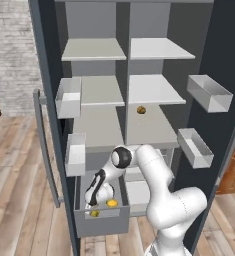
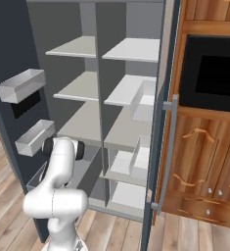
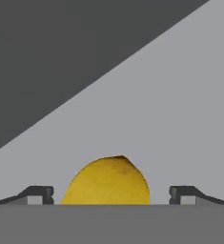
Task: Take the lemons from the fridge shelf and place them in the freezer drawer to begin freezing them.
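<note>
- Tool [image 3: 111, 194] low inside the freezer drawer [image 1: 101, 223], jaws standing wide apart in the hand view, one dark fingertip [image 3: 37, 194] on each side of a lemon [image 3: 107, 181].
- Clear gaps between that lemon and both fingertips, so nothing gripped; fruit resting on the grey drawer floor, between the jaws.
- In the left base view, tool [image 1: 92, 196] pointing down into the drawer near its left wall, arm bent over from the lower right.
- Two lemons inside the drawer there: one bright yellow [image 1: 111, 203] near the front panel, toward the right, just beside the tool; a second, darker one [image 1: 94, 213] close to the front panel, toward the front left corner.
- Third lemon [image 1: 141, 109] on a fridge shelf [image 1: 151, 127], in the right column, near the back edge and toward the central divider.
- Drawer pulled out at the bottom left of the fridge, flat grey front panel facing the camera.
- Translucent door bins [image 1: 208, 93] on the open doors, left and right.
- In the right base view, arm reaching down to the left in front of the open left door, white drawers [image 2: 128, 195] at the bottom of the fridge.
</note>
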